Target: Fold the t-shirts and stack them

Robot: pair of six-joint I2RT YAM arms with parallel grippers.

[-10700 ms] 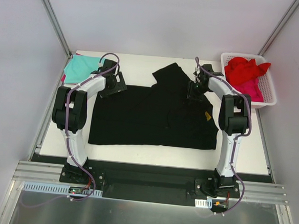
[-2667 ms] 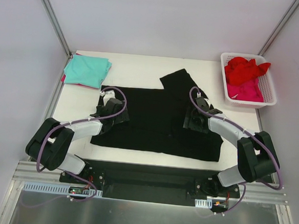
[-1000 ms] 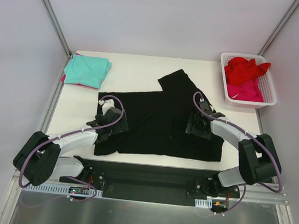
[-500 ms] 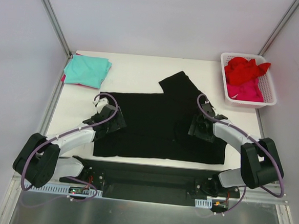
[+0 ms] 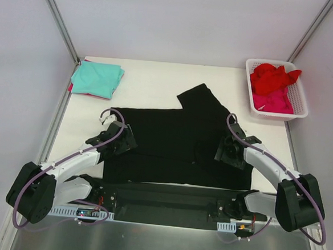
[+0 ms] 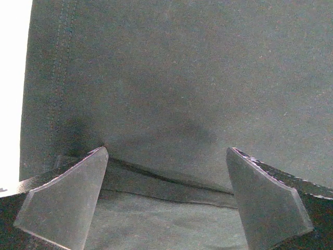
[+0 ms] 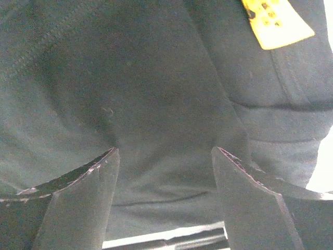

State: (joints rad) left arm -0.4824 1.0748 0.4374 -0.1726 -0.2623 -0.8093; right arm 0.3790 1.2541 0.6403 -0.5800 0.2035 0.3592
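Observation:
A large black t-shirt [image 5: 177, 140] lies spread flat across the near half of the table, one sleeve [image 5: 200, 99] sticking out toward the back. My left gripper [image 5: 118, 141] is open, its fingertips pressing down on the shirt's left part, where a fold line runs between them [image 6: 166, 151]. My right gripper [image 5: 229, 150] is also open, tips down on the shirt's right part [image 7: 165, 150], near a yellow label [image 7: 276, 18]. Neither holds cloth between its jaws. A folded teal t-shirt [image 5: 96, 77] lies at the back left. Red [image 5: 273, 75] and pink [image 5: 274, 100] t-shirts sit crumpled in the basket.
The white slotted basket [image 5: 301, 106] stands at the back right corner. A pink edge [image 5: 72, 88] shows under the teal shirt. The black shirt's near hem reaches the table's front edge, just ahead of the black base rail [image 5: 167, 196].
Both grippers have slid toward the near edge with their tips on the black t-shirt, and the shirt has moved with them toward the front of the table.

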